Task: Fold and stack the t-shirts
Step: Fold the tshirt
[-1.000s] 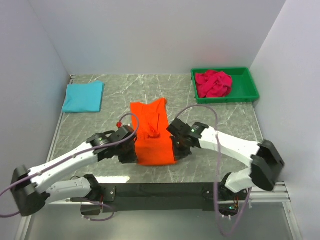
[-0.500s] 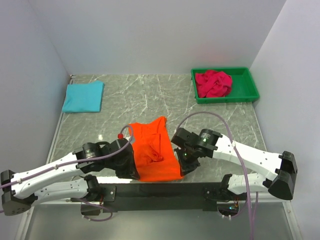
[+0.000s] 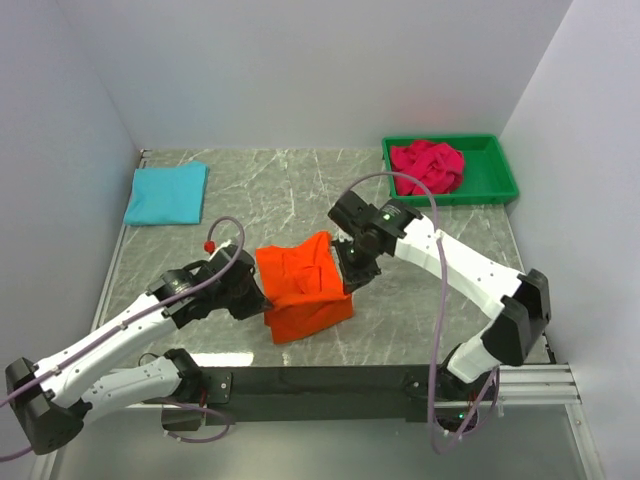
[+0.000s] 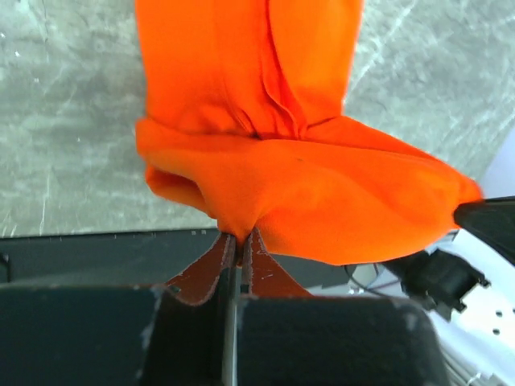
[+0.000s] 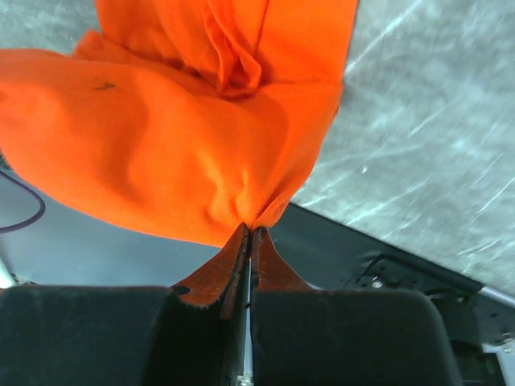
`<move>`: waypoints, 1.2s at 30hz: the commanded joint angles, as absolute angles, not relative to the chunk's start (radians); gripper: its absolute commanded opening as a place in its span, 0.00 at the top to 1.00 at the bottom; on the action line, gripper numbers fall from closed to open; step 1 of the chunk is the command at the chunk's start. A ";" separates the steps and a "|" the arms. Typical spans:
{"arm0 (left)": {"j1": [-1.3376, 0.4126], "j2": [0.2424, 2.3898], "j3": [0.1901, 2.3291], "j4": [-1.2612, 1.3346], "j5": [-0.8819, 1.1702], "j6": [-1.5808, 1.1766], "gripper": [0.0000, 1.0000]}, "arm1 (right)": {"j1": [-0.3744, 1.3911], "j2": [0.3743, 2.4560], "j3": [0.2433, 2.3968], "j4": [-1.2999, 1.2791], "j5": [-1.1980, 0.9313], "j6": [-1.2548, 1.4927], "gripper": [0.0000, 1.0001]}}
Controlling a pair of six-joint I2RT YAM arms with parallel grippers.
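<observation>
Two robot arms hold an orange t-shirt [image 3: 300, 285] between them at the centre of the overhead frame, one edge lifted clear of the marbled worktop [image 3: 280, 190] while the rest drapes down and rests on it. The left tool [image 4: 238, 238] is clamped shut on a pinch of cloth at one corner of that raised edge. The right tool [image 5: 249, 232] is closed just as tight on the opposite corner, and each wrist view shows fabric bunched at the fingertips. A turquoise t-shirt [image 3: 167, 193] lies folded into a neat rectangle at the upper left of the frame, and a crimson-pink t-shirt [image 3: 427, 167] sits crumpled in a green bin [image 3: 500, 180] at the upper right. The step in hand appears to be a fold of the orange shirt, with stacking yet to come. The next move likely calls for both arms to travel together, lay the held edge square over the cloth below, and release only once it lies flat, since uneven pull could skew the fold.
</observation>
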State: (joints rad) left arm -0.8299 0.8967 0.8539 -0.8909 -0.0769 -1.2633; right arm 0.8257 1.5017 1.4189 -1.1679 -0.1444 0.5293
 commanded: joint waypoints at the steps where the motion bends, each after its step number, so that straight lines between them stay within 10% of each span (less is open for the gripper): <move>1: -0.783 0.910 0.836 -0.783 -0.046 -1.239 0.99 | 0.789 1.546 1.500 -1.187 -0.159 0.425 1.00; 36: -0.250 1.331 0.713 -0.252 0.179 -0.974 0.99 | 0.555 2.213 2.120 -1.008 -0.353 0.166 1.00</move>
